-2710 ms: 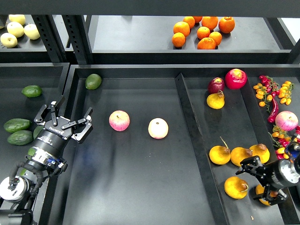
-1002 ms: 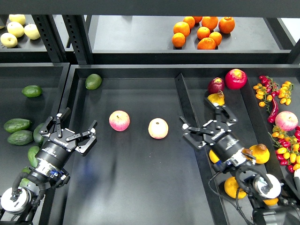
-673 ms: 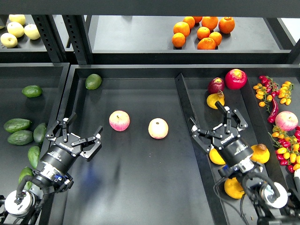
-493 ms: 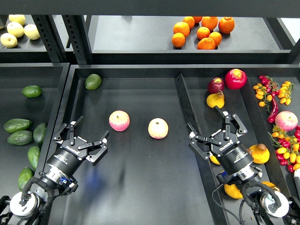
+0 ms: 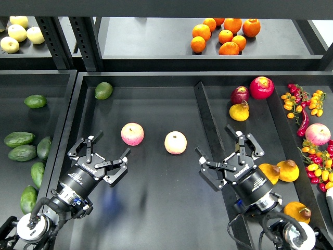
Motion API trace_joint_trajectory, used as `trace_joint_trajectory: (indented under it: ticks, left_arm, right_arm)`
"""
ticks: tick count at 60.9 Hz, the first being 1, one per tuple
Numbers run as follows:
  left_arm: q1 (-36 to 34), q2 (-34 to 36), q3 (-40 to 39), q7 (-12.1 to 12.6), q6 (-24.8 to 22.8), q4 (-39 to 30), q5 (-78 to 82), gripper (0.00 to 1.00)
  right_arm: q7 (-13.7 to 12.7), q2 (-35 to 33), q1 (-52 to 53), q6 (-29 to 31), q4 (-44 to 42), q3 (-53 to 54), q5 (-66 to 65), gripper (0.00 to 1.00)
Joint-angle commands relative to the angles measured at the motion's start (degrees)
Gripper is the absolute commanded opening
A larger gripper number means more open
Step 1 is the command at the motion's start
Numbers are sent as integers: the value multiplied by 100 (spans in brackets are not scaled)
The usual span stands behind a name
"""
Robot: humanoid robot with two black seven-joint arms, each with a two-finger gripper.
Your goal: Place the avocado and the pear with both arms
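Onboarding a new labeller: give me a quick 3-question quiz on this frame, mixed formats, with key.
1. True or false: the left gripper is holding a fruit.
2. How many apples lie in the middle tray between the two arms?
A) one B) two C) four
3. Fill in: the right gripper hangs over the black ____ that separates the middle tray from the compartment with the pears.

Key: 1 false, both grippers are open and empty. 2 B. 3 divider.
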Motion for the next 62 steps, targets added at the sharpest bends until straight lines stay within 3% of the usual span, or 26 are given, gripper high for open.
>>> trace_joint_trajectory:
  ticks: [1,17,62]
  left_arm:
    - [-167,0,-3,0,1,11,2,99]
    - [-765,0,-241,0,1,3,20,99]
    - [-615,0,-311,0,1,-191,108,99]
  right_arm:
    - [0,0,37,5,4,-16,84,100]
    - [0,0,344,-48,3,-16,84,100]
    - [0,0,608,-13,-5,28,102,100]
